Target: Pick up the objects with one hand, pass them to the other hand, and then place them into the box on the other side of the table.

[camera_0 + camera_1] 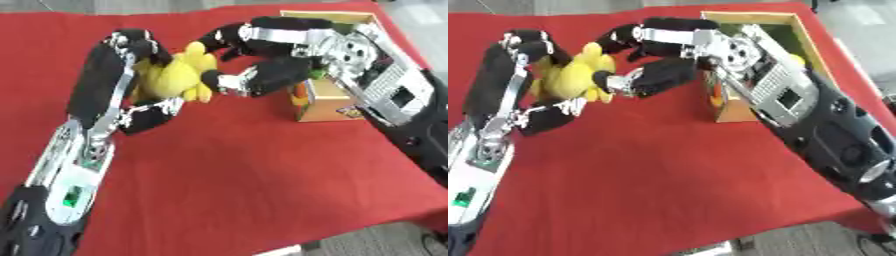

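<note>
The toy [175, 75] sits between both hands, left of the box [328, 100].

Looks like lab or test room: table [262, 200] draped in red cloth [219, 165], grey floor [385, 240] past near edge, cardboard box [328, 102] at right edge

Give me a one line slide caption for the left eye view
Left hand holds a yellow plush toy above the red tablecloth as the open right hand reaches in beside the cardboard box.
</note>
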Controlling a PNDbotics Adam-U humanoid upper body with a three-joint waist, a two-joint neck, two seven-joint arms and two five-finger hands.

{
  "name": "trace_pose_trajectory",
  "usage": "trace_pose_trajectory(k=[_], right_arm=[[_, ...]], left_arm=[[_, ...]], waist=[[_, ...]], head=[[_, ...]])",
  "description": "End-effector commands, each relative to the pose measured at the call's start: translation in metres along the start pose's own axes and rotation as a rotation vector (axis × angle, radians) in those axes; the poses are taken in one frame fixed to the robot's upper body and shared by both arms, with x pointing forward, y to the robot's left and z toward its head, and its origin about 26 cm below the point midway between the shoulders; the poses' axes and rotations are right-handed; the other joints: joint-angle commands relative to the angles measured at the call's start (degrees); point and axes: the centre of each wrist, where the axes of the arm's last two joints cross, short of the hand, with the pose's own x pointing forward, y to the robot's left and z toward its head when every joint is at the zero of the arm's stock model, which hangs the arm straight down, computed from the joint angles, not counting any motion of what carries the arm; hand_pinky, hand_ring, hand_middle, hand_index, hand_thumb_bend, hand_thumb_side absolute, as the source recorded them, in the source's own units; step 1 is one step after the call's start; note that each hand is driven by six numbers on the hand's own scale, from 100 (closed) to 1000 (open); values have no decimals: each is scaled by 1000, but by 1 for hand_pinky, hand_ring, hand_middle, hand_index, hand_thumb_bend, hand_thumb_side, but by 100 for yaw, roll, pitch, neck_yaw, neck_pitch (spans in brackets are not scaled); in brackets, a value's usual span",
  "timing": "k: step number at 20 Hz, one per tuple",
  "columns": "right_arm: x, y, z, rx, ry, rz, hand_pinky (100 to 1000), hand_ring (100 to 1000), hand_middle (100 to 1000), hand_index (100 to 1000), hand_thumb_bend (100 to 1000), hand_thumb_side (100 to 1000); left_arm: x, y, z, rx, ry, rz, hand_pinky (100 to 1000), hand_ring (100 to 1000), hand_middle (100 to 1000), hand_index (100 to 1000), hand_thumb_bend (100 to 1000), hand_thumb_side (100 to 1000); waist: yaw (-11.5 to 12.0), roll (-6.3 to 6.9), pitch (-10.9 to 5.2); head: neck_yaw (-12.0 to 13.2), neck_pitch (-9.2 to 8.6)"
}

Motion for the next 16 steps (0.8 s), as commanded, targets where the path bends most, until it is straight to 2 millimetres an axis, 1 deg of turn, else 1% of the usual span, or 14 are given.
trace_pose_trajectory(k=[1,7,16], right_arm=[[3,-5,1,-8,-1,25,939,1000,873,979,193,592],[2,-4,-1,8,-3,27,936,1000,872,977,200,589],[-4,-2,-3,20,20,36,932,1000,871,976,214,583]], left_arm=[[9,3,-10,22,-44,-5,588,492,367,494,100,100],[15,3,-15,31,-70,-3,588,492,367,494,100,100],[22,8,-20,67,-118,-32,592,495,373,505,100,100]], waist=[[12,-15,-87],[39,-43,-69],[43,-61,-70]], head=[[-36,30],[-73,31],[-123,5]])
